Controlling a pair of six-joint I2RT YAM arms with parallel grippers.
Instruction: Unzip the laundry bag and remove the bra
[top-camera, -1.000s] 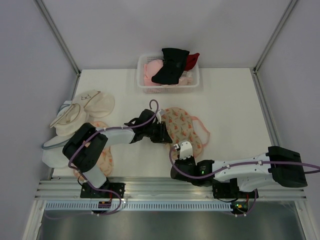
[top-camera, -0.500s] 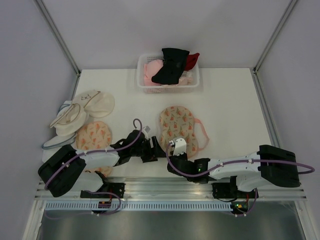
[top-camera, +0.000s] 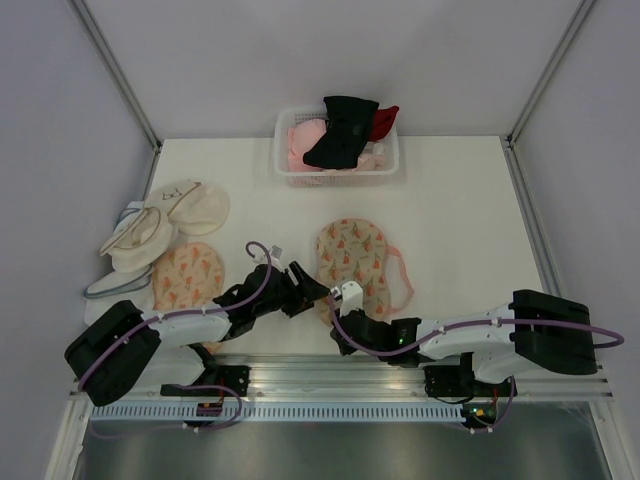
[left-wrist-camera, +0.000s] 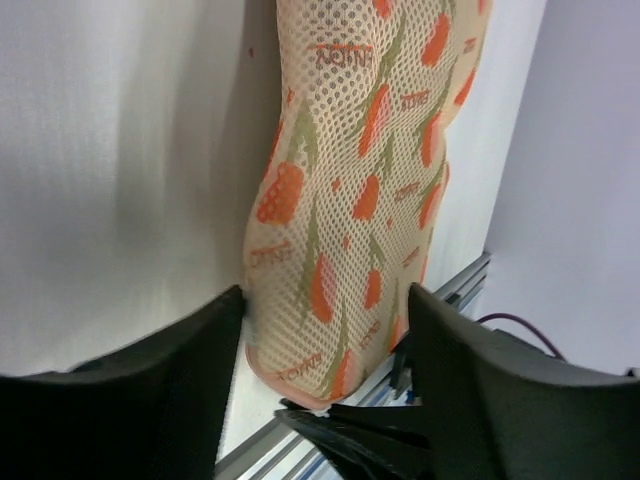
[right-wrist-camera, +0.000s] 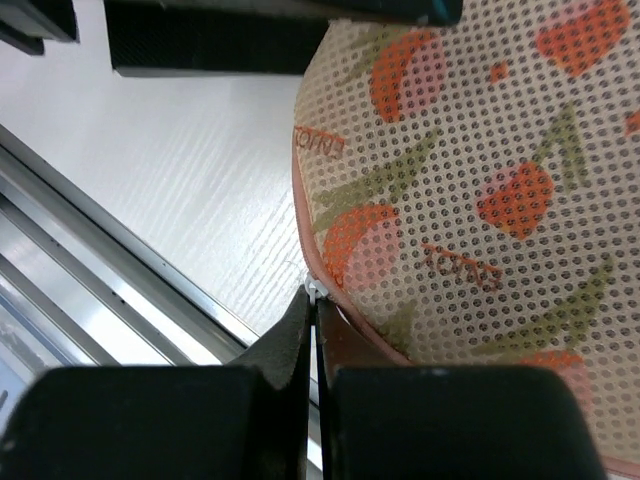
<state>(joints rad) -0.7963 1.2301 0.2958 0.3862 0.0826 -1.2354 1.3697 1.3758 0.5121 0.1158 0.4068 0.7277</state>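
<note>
The left gripper (top-camera: 317, 290) has drawn back off the laundry bag (top-camera: 356, 258), flat on the table (top-camera: 465, 215), to its near-left edge, fingers spread, while the right gripper (right-wrist-camera: 312, 305) pinches the zipper pull (right-wrist-camera: 314, 290) at the near rim, so unzipping looks ready to start; no bra shows yet

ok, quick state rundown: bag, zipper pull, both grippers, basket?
Laundry bag: flat on the table; its rim looks zipped near the pull.
Zipper pull: at the bag's near end, pinched.
Right gripper: shut on the zipper pull.
Left gripper: open, empty, beside the bag.
Basket: heaped with garments.
</note>
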